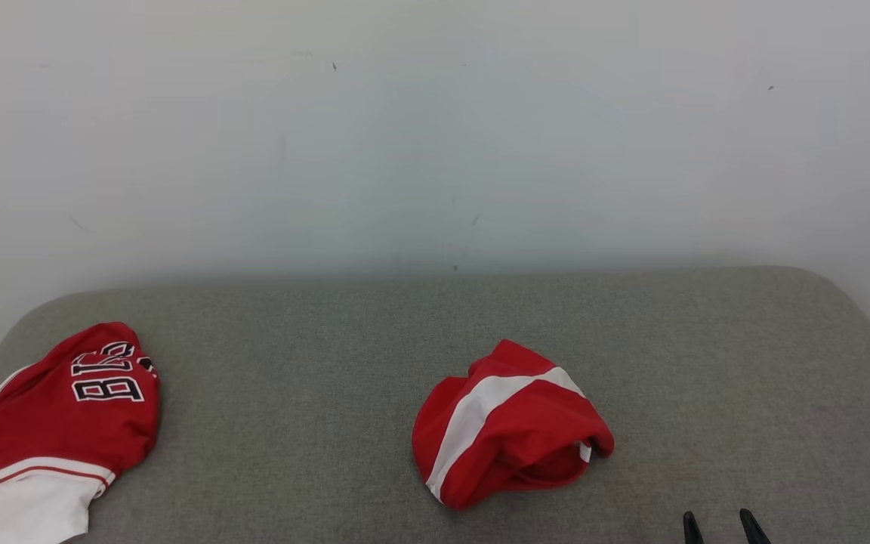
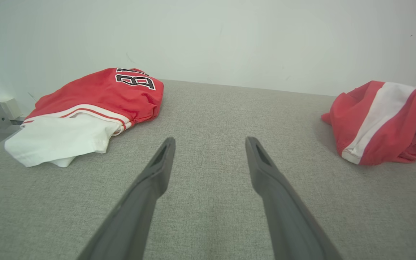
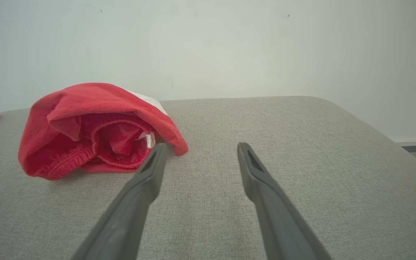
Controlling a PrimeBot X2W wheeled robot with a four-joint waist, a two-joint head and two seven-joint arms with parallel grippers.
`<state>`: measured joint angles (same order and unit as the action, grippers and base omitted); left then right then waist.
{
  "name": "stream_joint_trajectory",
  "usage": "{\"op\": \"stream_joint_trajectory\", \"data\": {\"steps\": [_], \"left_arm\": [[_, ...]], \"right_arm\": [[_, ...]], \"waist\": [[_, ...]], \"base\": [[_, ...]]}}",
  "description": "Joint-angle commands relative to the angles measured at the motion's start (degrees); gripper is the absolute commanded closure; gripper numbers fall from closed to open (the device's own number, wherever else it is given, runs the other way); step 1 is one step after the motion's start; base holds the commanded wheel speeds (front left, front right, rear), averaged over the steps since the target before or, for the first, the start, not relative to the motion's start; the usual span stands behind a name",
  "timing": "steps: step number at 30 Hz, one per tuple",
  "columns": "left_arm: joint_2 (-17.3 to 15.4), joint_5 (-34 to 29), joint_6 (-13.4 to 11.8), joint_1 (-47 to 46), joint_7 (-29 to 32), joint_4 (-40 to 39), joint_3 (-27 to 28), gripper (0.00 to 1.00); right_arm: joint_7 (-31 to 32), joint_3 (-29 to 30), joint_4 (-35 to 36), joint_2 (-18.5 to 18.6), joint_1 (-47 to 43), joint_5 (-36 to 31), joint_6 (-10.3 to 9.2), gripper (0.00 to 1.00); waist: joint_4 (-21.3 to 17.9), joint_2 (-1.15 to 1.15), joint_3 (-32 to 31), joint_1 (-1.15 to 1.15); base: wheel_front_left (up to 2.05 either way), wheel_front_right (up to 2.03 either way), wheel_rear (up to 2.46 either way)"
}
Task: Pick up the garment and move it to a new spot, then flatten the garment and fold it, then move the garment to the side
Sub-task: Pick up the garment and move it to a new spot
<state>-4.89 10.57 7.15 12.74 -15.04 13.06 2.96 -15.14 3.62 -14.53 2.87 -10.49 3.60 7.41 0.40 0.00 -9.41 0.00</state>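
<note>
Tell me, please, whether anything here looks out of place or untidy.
Both garments are crumpled: the striped red garment sits bunched centrally on the grey surface, the red jersey heaped near its left edge.

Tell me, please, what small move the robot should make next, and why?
Probably ease the right gripper forward and to its left onto the crumpled red shorts: its jaws stand open and empty, and the shorts lie bunched on the grey cushion just beside its fingertips, unflattened and unfolded.

Coarse matt woven cloth worktop (image 1: 291,423). Soft matt cloth shorts (image 1: 507,431), ribbed elastic waistband (image 3: 70,159). Smooth matt dark plastic left tool (image 2: 209,141), right tool (image 3: 198,146).
</note>
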Motion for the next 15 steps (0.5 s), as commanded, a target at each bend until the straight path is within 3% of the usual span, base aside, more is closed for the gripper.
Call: {"op": "stream_joint_trajectory", "data": {"steps": [1, 11, 15], "left_arm": [[0.1, 0.3, 0.3, -0.6, -0.1, 0.1, 0.0, 0.0], [0.3, 1.3, 0.3, -1.5, -0.1, 2.5, -2.9, 0.0], [0.7, 2.2, 0.3, -3.5, -0.1, 6.0, -8.9, 0.0]], "right_arm": [[-0.1, 0.0, -0.1, 0.0, 0.3, 0.4, 0.15, 0.0], [-0.1, -0.8, -0.1, 0.0, 0.8, 0.8, 0.15, 0.0], [-0.1, -1.1, 0.0, 0.0, 0.9, 0.6, 0.15, 0.0]], "waist": [[-0.2, 0.0, 0.1, 0.0], [-1.4, 0.0, 0.5, 0.0], [-3.5, 0.0, 1.3, 0.0]], "base": [[0.0, 0.0, 0.0], [0.0, 0.0, 0.0], [0.0, 0.0, 0.0]]}}
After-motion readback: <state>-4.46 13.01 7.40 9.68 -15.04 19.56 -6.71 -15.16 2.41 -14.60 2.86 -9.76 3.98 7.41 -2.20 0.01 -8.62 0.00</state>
